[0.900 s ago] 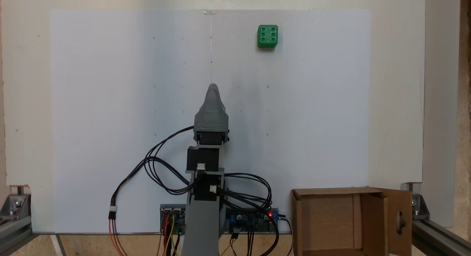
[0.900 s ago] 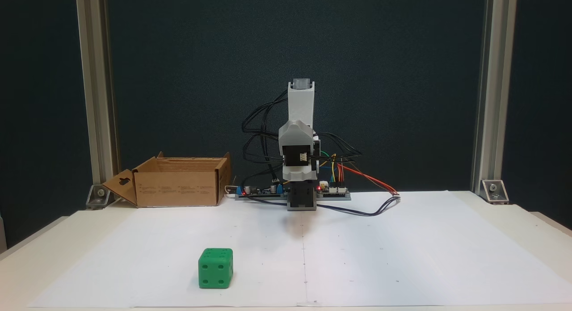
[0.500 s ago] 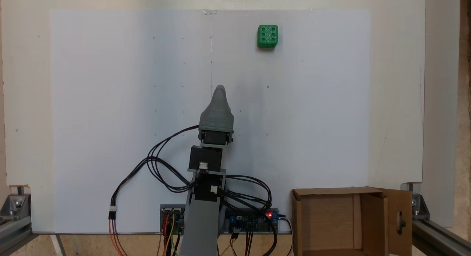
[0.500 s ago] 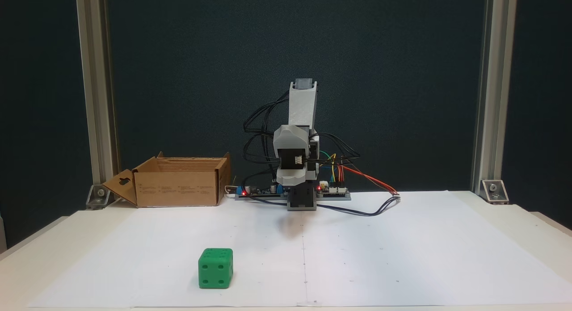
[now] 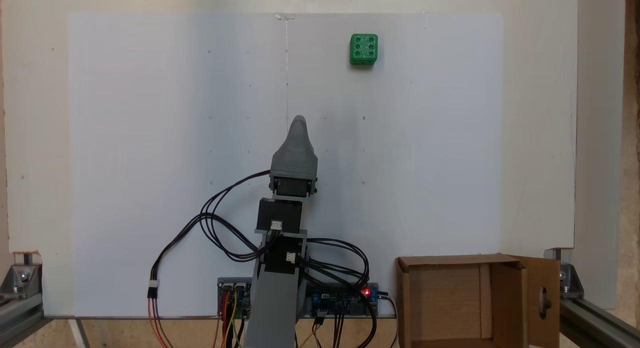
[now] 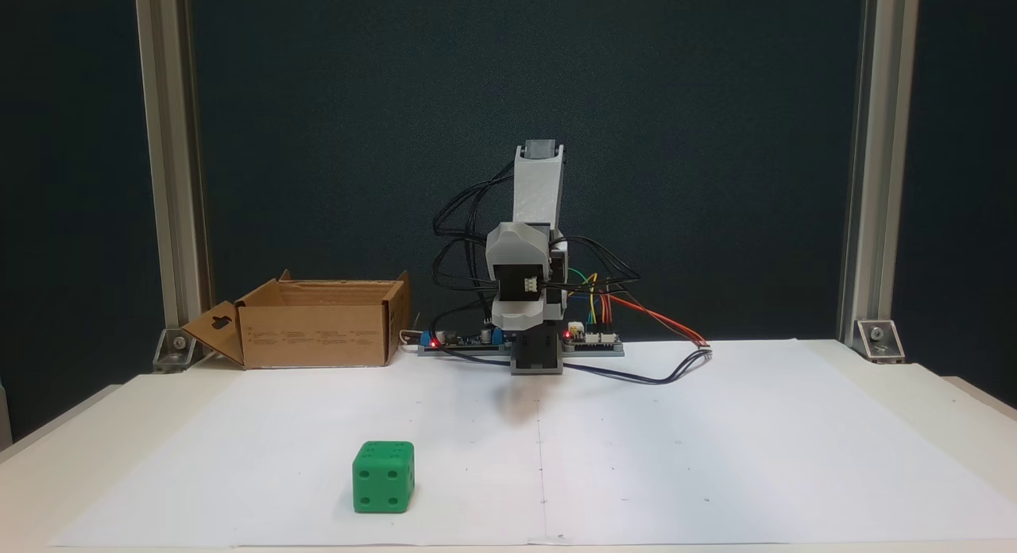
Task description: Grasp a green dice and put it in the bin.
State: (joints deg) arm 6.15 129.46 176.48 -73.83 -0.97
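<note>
- Leftmost, seen from above: black cables [image 5: 210,223] looping from the arm [image 5: 280,248] over white paper [image 5: 150,163]; red and orange leads hanging off the near edge.
- Next, at centre: arm folded low over its base, circuit boards [image 5: 345,300] on either side, one red light lit.
- Gripper [image 5: 299,122] pointing up the sheet, tilted slightly right, off the paper; jaws stacked one behind the other, a single tip showing, so cannot tell whether spread or pressed together.
- Further right, near the top edge of the paper: dice [image 5: 363,49], six pips up, resting alone, well apart from the gripper.
- Bottom right corner: bin [image 5: 505,298], open, nothing visible inside, handle flap folded outward to the right, just beside a metal frame rail [image 5: 590,323].
- From the front camera, sides swapped: bin [image 6: 318,330] far left at the back, dice [image 6: 383,477] near the front, left of centre, four pips facing the camera.
- Gripper [image 6: 520,319] pointing toward the camera at the centre above the paper [image 6: 715,458], dark backdrop behind.
</note>
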